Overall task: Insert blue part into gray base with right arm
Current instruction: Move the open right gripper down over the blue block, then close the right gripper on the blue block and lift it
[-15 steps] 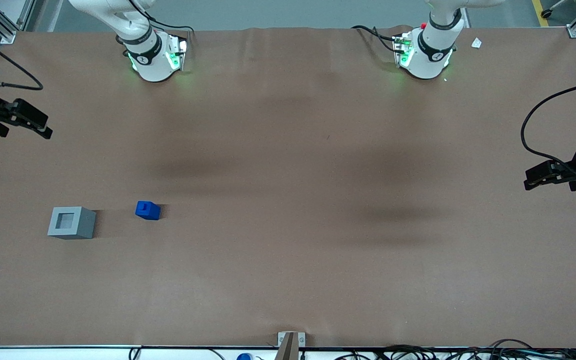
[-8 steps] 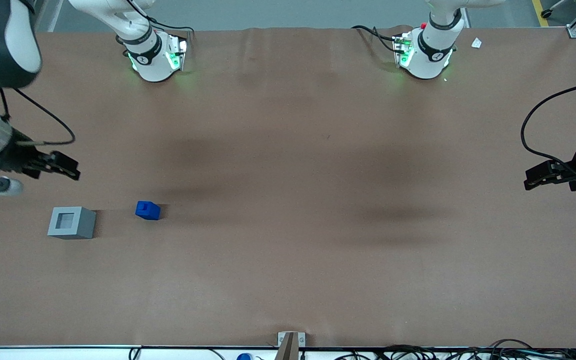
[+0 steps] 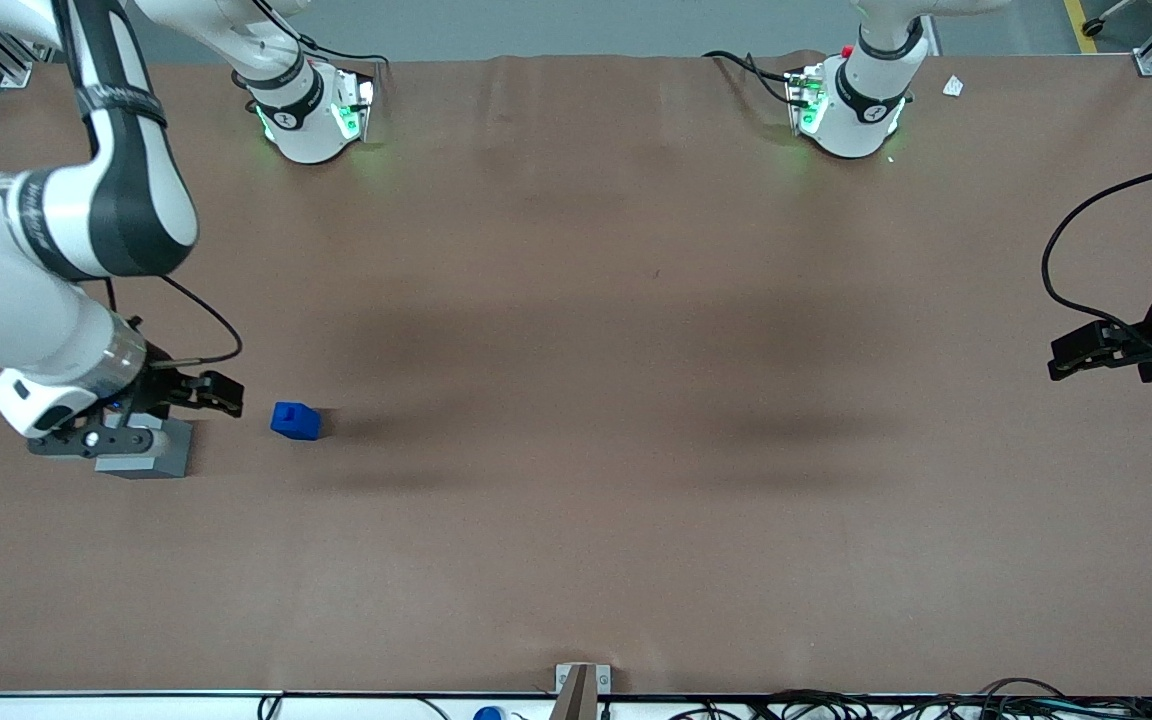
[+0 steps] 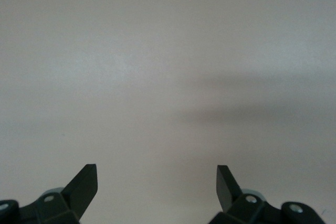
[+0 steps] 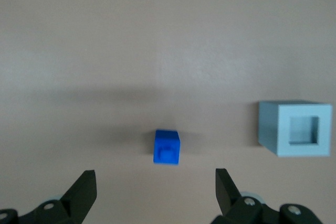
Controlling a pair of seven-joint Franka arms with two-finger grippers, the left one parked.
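The right arm [image 3: 56, 250] reaches out high over its own end of the table [image 3: 576, 500], and its gripper [image 3: 211, 392] hangs above the gray base [image 3: 151, 458], hiding most of that block from the front. The claw is released: in the wrist view the two fingers [image 5: 81, 192] stand wide apart with nothing between them. The blue part [image 3: 296, 420] sits upright on the cloth well below the gripper tips, a short way from the base toward the parked arm's end of the table and about as near the front camera as the base is. From the wrist the part [image 5: 167, 147] shows its stud on top, and the base [image 5: 296, 128] stands apart from it with its square socket open and empty. The part looks like a small block of hard plastic, so I would judge it light and stiff, not something a firm pinch could crush, though its smooth faces may be a little slippery. The sensible hold seems to be on two flat side faces of the lower body, squarely and low enough that the block cannot twist. Which end goes into the socket I cannot tell from here, but that end should stay free of the fingers. The base is likely light too, and may slide if the part is pushed in off-centre.
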